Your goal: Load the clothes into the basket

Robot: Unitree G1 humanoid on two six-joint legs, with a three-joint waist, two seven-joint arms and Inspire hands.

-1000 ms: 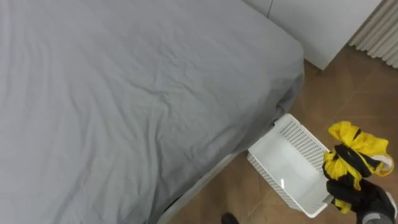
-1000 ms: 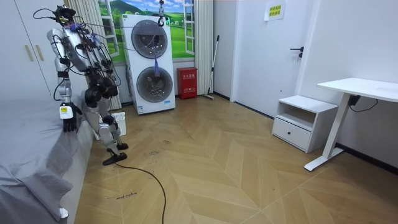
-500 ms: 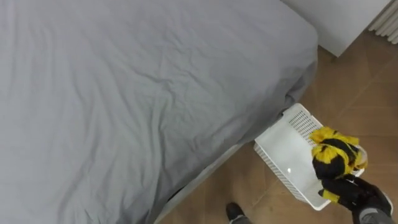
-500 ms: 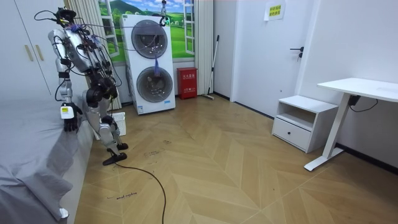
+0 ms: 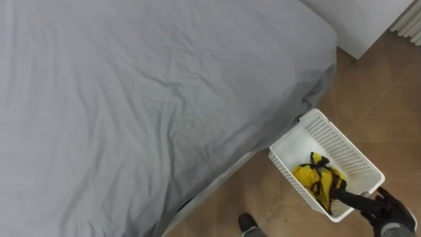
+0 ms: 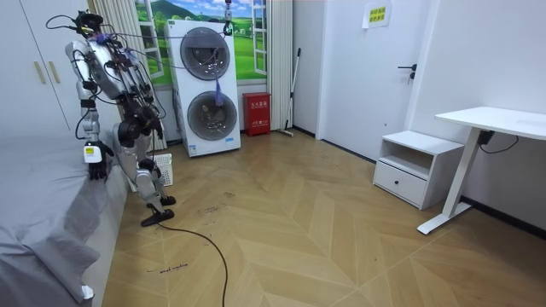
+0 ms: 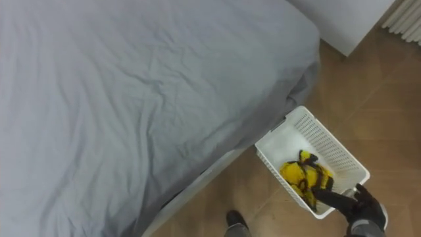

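Note:
A yellow-and-black garment point(image 5: 310, 178) lies crumpled inside the white mesh basket point(image 5: 343, 146), which stands on the wood floor against the bed's corner. My right hand point(image 5: 387, 212) reaches in from the lower right with its dark fingers point(image 5: 355, 199) stretched straight over the basket's near rim, open, their tips just touching the cloth. In the right eye view the same garment point(image 7: 297, 172) sits in the basket point(image 7: 327, 142) beside that hand point(image 7: 366, 208). In the room view I stand at the bed's side, and my left hand point(image 6: 95, 162) hangs low over the mattress edge.
The bed point(image 5: 145, 92) with its grey sheet spreads across the left and middle. A white cabinet point(image 5: 358, 20) stands at the top right. Bare wood floor point(image 5: 388, 112) lies beyond the basket. Stacked washing machines point(image 6: 209, 89) stand behind me in the room view.
My right hand carried the garment over the basket, then its fingers straightened and let go; the garment dropped into the basket. The head camera shifted slightly early on.

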